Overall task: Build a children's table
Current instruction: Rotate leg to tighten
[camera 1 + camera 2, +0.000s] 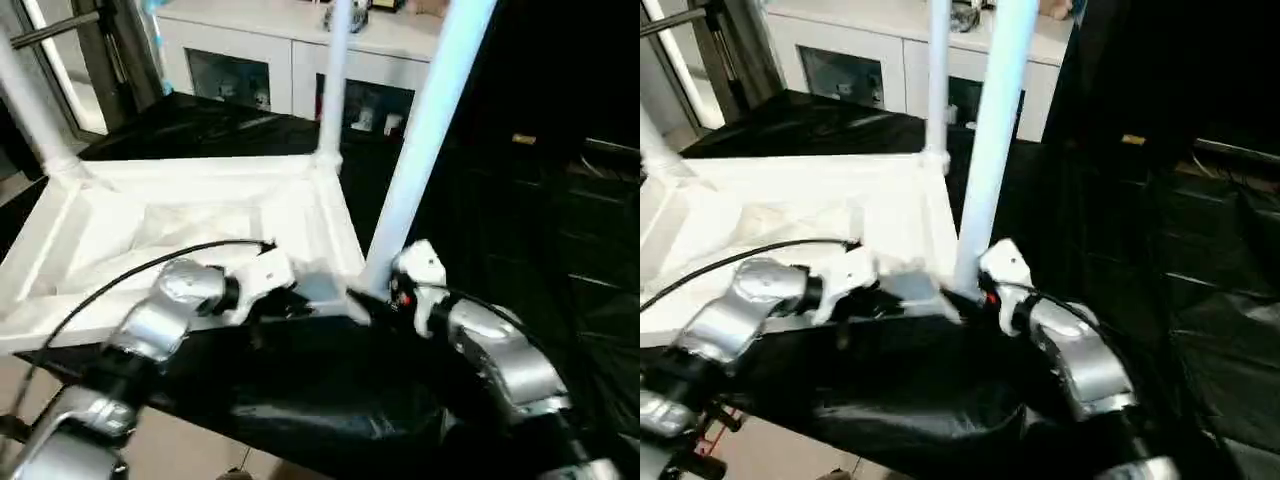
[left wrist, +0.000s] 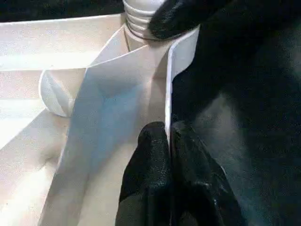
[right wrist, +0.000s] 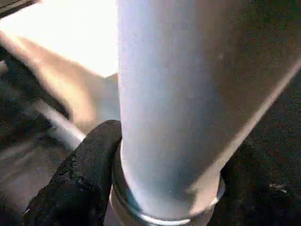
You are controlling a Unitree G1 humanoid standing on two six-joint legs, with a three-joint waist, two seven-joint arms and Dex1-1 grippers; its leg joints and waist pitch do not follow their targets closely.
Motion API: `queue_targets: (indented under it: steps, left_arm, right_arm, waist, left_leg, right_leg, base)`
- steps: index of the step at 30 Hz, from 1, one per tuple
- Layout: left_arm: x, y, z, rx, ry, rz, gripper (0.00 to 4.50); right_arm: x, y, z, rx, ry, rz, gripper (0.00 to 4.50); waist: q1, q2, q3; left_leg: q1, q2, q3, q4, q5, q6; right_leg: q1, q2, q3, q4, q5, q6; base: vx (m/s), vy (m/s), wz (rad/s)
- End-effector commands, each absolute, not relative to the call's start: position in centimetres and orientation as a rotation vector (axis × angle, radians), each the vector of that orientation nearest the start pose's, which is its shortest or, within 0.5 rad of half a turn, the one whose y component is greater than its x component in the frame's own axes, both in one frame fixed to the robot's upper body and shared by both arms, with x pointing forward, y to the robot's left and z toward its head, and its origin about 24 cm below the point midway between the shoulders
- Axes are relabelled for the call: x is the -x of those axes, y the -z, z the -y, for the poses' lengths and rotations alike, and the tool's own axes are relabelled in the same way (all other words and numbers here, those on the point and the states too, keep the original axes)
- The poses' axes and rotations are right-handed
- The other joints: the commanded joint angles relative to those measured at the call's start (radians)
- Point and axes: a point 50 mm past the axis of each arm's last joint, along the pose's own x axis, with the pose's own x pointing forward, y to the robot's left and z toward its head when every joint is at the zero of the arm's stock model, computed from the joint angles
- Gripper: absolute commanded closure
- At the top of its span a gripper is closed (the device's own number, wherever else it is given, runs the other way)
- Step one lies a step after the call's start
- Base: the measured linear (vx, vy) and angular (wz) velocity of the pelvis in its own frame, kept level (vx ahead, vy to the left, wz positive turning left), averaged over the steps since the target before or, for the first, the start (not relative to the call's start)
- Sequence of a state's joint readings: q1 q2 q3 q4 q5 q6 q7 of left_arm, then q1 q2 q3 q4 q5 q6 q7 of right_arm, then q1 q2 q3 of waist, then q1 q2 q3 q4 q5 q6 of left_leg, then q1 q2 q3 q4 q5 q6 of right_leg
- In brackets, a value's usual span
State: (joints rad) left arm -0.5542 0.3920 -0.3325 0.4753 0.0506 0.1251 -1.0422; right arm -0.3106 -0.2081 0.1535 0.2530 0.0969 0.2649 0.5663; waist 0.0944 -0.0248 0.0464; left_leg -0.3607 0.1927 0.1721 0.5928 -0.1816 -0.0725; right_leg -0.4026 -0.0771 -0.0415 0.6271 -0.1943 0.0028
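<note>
The children's table top [image 1: 180, 230] lies upside down on a black-covered surface, its white ribbed underside facing up. One white leg [image 1: 30, 100] stands in the far left corner and another [image 1: 333, 80] in the far right corner. A third leg [image 1: 425, 130] rises, slightly tilted, from the near right corner socket. My right gripper [image 3: 169, 179] is shut around this leg's base, with a black finger [image 3: 94, 160] on each side. My left gripper [image 2: 168, 134] is shut on the thin rim wall [image 2: 181, 52] of the top, just beside that corner. The leg's threaded end [image 2: 138, 19] sits in the socket.
A white cabinet with glass doors [image 1: 250, 60] stands behind the work. Black sheeting [image 1: 330, 400] covers the surface and hangs over its near edge. A black cable [image 1: 130, 270] runs over my left forearm. More black sheeting lies to the right.
</note>
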Motion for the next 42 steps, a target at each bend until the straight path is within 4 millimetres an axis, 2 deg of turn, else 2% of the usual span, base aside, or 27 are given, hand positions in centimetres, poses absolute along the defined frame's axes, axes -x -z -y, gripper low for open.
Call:
queue_targets:
  steps: [1, 4, 5, 6, 7, 8, 9, 10, 12, 13, 17, 19, 22, 25, 26, 27, 29, 32, 33, 35, 38, 42]
  left_arm:
    - [-33.3, -6.2, -12.7, -0.492, 1.005, -0.370, 4.50]
    - [-33.9, -6.3, -11.2, -0.472, 0.955, -0.349, 4.50]
    - [-34.1, -6.3, -10.1, -0.466, 0.944, -0.334, 4.50]
    - [-34.1, -6.3, -9.1, -0.463, 0.948, -0.318, 4.50]
    - [-34.1, -6.3, -9.1, -0.463, 0.948, -0.318, 4.50]
    - [-33.9, -6.3, -7.9, -0.456, 0.979, -0.298, 4.50]
    - [-33.7, -6.2, -7.3, -0.454, 0.998, -0.290, 4.50]
    - [-33.5, -6.2, -6.6, -0.457, 1.033, -0.282, 4.50]
    - [-33.3, -6.1, -6.5, -0.468, 1.055, -0.280, 4.50]
    - [-33.2, -5.9, -7.1, -0.476, 1.067, -0.293, 4.50]
    - [-32.7, -5.8, -8.2, -0.493, 1.125, -0.286, 4.50]
    - [-32.1, -5.7, -9.1, -0.486, 1.195, -0.282, 4.50]
    - [-31.2, -5.4, -10.6, -0.501, 1.268, -0.316, 4.50]
    - [-30.8, -5.2, -11.6, -0.512, 1.307, -0.341, 4.50]
    - [-30.5, -5.2, -13.1, -0.518, 1.315, -0.388, 4.50]
    - [-30.5, -5.2, -13.1, -0.518, 1.315, -0.388, 4.50]
    - [-30.4, -5.5, -14.5, -0.529, 1.322, -0.414, 4.50]
    - [-30.3, -5.8, -15.3, -0.531, 1.321, -0.432, 4.50]
    - [-30.1, -6.0, -16.0, -0.537, 1.318, -0.459, 4.50]
    - [-29.8, -6.3, -17.2, -0.552, 1.309, -0.495, 4.50]
    - [-29.4, -6.5, -18.4, -0.566, 1.295, -0.520, 4.50]
    - [-28.3, -6.6, -19.5, -0.557, 1.298, -0.562, 4.50]
  right_arm:
    - [-29.2, -1.9, 11.1, 0.095, -0.649, -0.355, 1.81]
    - [-29.6, -1.4, 9.6, 0.078, -0.589, -0.369, 1.81]
    - [-29.8, -1.2, 8.6, 0.084, -0.575, -0.379, 1.81]
    - [-29.9, -1.1, 7.7, 0.091, -0.590, -0.376, 1.81]
    - [-29.9, -1.1, 7.7, 0.091, -0.590, -0.376, 1.81]
    - [-29.9, -1.3, 6.7, 0.069, -0.636, -0.369, 1.81]
    - [-29.9, -1.5, 6.2, 0.043, -0.662, -0.365, 1.25]
    - [-30.0, -1.9, 5.6, 0.006, -0.693, -0.355, 1.11]
    - [-30.0, -2.1, 5.5, 0.003, -0.720, -0.345, 1.11]
    - [-30.1, -2.4, 5.8, 0.032, -0.742, -0.325, 0.74]
    - [-30.1, -2.8, 7.0, 0.065, -0.786, -0.300, 0.74]
    - [-30.0, -3.1, 8.2, 0.090, -0.838, -0.284, 0.74]
    - [-29.4, -3.8, 9.7, 0.127, -0.928, -0.265, 0.74]
    - [-28.9, -4.2, 10.5, 0.143, -0.986, -0.264, 0.74]
    - [-28.5, -4.6, 11.5, 0.167, -1.044, -0.263, 0.74]
    - [-28.5, -4.6, 11.5, 0.167, -1.044, -0.263, 0.74]
    - [-28.3, -5.0, 12.2, 0.182, -1.079, -0.259, 0.74]
    - [-28.1, -5.1, 12.5, 0.193, -1.100, -0.259, 0.74]
    - [-27.8, -5.2, 12.7, 0.194, -1.130, -0.260, 0.74]
    - [-27.4, -5.3, 12.7, 0.198, -1.162, -0.263, 0.74]
    - [-27.0, -5.2, 12.5, 0.200, -1.184, -0.265, 0.74]
    - [-26.9, -5.1, 11.6, 0.187, -1.204, -0.255, 0.74]
  waist:
    - [0.002, 0.002, -0.051]
    - [0.007, 0.002, -0.051]
    - [0.004, 0.001, -0.051]
    - [0.005, 0.005, -0.051]
    - [0.005, 0.003, -0.050]
    - [0.006, 0.002, -0.050]
    - [0.005, 0.002, -0.049]
    - [0.007, 0.002, -0.050]
    - [0.008, 0.004, -0.051]
    - [0.008, 0.003, -0.052]
    - [0.010, 0.002, -0.054]
    - [0.010, 0.002, -0.056]
    - [0.008, 0.001, -0.062]
    - [0.006, 0.001, -0.063]
    - [0.005, 0.000, -0.062]
    - [0.006, 0.001, -0.061]
    - [0.006, 0.000, -0.058]
    - [0.004, 0.001, -0.055]
    - [0.005, -0.003, -0.055]
    - [0.005, 0.000, -0.055]
    - [0.003, 0.001, -0.057]
    - [0.001, 0.002, -0.055]
  left_leg:
    - [0.010, 0.029, -0.009, -0.085, -0.297, -0.044]
    - [0.007, 0.028, -0.011, -0.086, -0.284, -0.045]
    - [0.007, 0.028, -0.010, -0.087, -0.285, -0.045]
    - [0.009, 0.028, -0.012, -0.087, -0.294, -0.049]
    - [0.008, 0.027, -0.011, -0.087, -0.294, -0.048]
    - [0.010, 0.028, -0.011, -0.088, -0.301, -0.043]
    - [0.008, 0.027, -0.011, -0.088, -0.306, -0.040]
    - [0.009, 0.028, -0.012, -0.089, -0.305, -0.035]
    - [0.008, 0.028, -0.012, -0.090, -0.301, -0.032]
    - [0.008, 0.029, -0.013, -0.090, -0.298, -0.032]
    - [0.006, 0.030, -0.013, -0.090, -0.292, -0.022]
    - [0.005, 0.030, -0.011, -0.089, -0.260, -0.016]
    - [0.000, 0.029, -0.008, -0.082, -0.172, 0.014]
    - [0.001, 0.029, -0.005, -0.079, -0.139, 0.042]
    - [0.004, 0.030, -0.004, -0.079, -0.142, 0.050]
    - [0.004, 0.031, -0.004, -0.079, -0.150, 0.052]
    - [0.005, 0.034, -0.004, -0.082, -0.174, 0.047]
    - [0.007, 0.035, -0.005, -0.087, -0.214, 0.024]
    - [0.008, 0.036, -0.005, -0.087, -0.217, 0.021]
    - [0.008, 0.036, -0.006, -0.087, -0.214, 0.018]
    - [0.007, 0.035, -0.006, -0.085, -0.188, 0.024]
    - [0.008, 0.034, -0.005, -0.087, -0.205, 0.017]
  right_leg:
    - [0.032, -0.063, 0.041, -0.090, -0.302, -0.166]
    - [0.037, -0.063, 0.040, -0.089, -0.285, -0.162]
    - [0.036, -0.061, 0.040, -0.090, -0.286, -0.161]
    - [0.035, -0.063, 0.041, -0.091, -0.284, -0.160]
    - [0.036, -0.062, 0.041, -0.092, -0.283, -0.158]
    - [0.037, -0.062, 0.041, -0.094, -0.287, -0.153]
    - [0.037, -0.062, 0.041, -0.094, -0.292, -0.151]
    - [0.039, -0.063, 0.041, -0.096, -0.298, -0.146]
    - [0.039, -0.063, 0.041, -0.096, -0.291, -0.144]
    - [0.040, -0.063, 0.041, -0.094, -0.279, -0.145]
    - [0.043, -0.064, 0.041, -0.093, -0.257, -0.150]
    - [0.046, -0.063, 0.040, -0.089, -0.209, -0.160]
    - [0.057, -0.060, 0.036, -0.073, -0.059, -0.191]
    - [0.057, -0.059, 0.035, -0.069, 0.007, -0.213]
    - [0.057, -0.057, 0.034, -0.069, 0.003, -0.223]
    - [0.055, -0.059, 0.034, -0.070, -0.010, -0.226]
    - [0.054, -0.060, 0.034, -0.075, -0.056, -0.227]
    - [0.050, -0.062, 0.035, -0.080, -0.139, -0.219]
    - [0.051, -0.062, 0.035, -0.080, -0.145, -0.218]
    - [0.050, -0.062, 0.036, -0.078, -0.142, -0.215]
    - [0.050, -0.059, 0.035, -0.072, -0.086, -0.227]
    - [0.048, -0.060, 0.036, -0.075, -0.117, -0.229]
  base:
    - [0.000, 0.000, 0.00]
    - [0.000, 0.000, 0.00]
    - [0.000, 0.000, 0.00]
    - [0.000, 0.000, 0.00]
    - [0.000, 0.000, 0.00]
    - [0.000, 0.000, 0.00]
    - [0.000, 0.000, 0.00]
    - [0.000, 0.000, 0.00]
    - [0.000, 0.000, 0.00]
    - [0.000, 0.000, 0.00]
    - [0.000, 0.000, 0.00]
    - [0.000, 0.000, 0.00]
    - [0.000, 0.000, 0.00]
    - [0.000, 0.000, 0.00]
    - [0.000, 0.000, 0.00]
    - [0.000, 0.000, 0.00]
    - [0.000, 0.000, 0.00]
    - [0.000, 0.000, 0.00]
    - [0.000, 0.000, 0.00]
    - [0.000, 0.000, 0.00]
    - [0.000, 0.000, 0.00]
    - [0.000, 0.000, 0.00]
